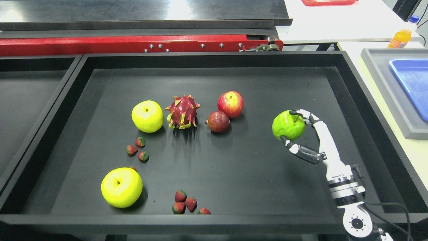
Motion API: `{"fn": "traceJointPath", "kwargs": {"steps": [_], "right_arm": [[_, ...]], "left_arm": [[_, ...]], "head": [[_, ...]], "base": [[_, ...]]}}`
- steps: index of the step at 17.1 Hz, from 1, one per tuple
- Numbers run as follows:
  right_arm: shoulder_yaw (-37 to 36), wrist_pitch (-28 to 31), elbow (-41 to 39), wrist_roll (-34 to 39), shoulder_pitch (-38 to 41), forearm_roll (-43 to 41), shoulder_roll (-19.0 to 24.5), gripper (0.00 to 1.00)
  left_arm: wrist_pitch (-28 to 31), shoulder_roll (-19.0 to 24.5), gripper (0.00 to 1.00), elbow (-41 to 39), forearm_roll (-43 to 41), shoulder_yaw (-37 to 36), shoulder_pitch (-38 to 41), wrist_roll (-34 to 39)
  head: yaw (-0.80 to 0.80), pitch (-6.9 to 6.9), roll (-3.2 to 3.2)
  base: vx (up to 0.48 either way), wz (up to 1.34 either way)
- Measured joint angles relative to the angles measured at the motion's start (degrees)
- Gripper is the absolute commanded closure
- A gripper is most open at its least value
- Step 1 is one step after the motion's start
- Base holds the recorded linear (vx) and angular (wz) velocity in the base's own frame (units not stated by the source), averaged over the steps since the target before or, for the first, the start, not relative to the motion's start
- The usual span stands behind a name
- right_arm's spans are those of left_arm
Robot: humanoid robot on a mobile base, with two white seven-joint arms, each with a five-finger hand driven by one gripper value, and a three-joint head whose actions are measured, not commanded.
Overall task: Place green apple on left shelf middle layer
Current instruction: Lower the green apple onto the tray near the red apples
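The green apple (287,125) is at the right of the black tray (214,60), in the grasp of my right hand (294,129). The fingers (306,115) curl over its top and the thumb (294,147) presses under its lower left side. The apple is lifted off the tray floor. The right arm comes in from the lower right corner. The left arm is out of view.
In the tray lie two yellow apples (147,116) (121,187), a dragon fruit (182,112), a red apple (230,103), a dark red fruit (218,121) and several strawberries (137,149) (187,204). Another black tray (20,100) lies left. A grey tray (394,97) and orange bottle (400,38) are right.
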Motion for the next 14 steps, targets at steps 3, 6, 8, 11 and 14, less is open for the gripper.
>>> {"fn": "traceJointPath", "kwargs": {"steps": [3, 6, 8, 11, 14], "right_arm": [[3.2, 0.1, 0.2, 3.3, -1.4, 0.7, 0.0, 1.00], [6.9, 1.8, 0.7, 6.8, -3.2, 2.9, 0.8, 1.00], [9.7, 2.2, 1.0, 8.0, -3.9, 4.6, 1.5, 1.00], [14.2, 2.4, 1.4, 9.1, -4.8, 7.1, 3.1, 1.00], [17.6, 3.1, 2.5, 10.5, -6.5, 8.4, 4.1, 0.98]], "left_arm": [[0.1, 0.0, 0.00, 0.0, 0.0, 0.0, 0.0, 0.0], [0.1, 0.0, 0.00, 0.0, 0.0, 0.0, 0.0, 0.0], [0.1, 0.0, 0.00, 0.0, 0.0, 0.0, 0.0, 0.0], [0.1, 0.0, 0.00, 0.0, 0.0, 0.0, 0.0, 0.0], [0.1, 0.0, 0.00, 0.0, 0.0, 0.0, 0.0, 0.0]], "head": [[0.00, 0.00, 0.00], [0.00, 0.00, 0.00], [0.00, 0.00, 0.00], [0.00, 0.00, 0.00], [0.00, 0.00, 0.00]], "base": [[0.118, -0.08], [0.083, -0.05], [0.050, -0.01], [0.019, 0.00], [0.000, 0.00]]}}
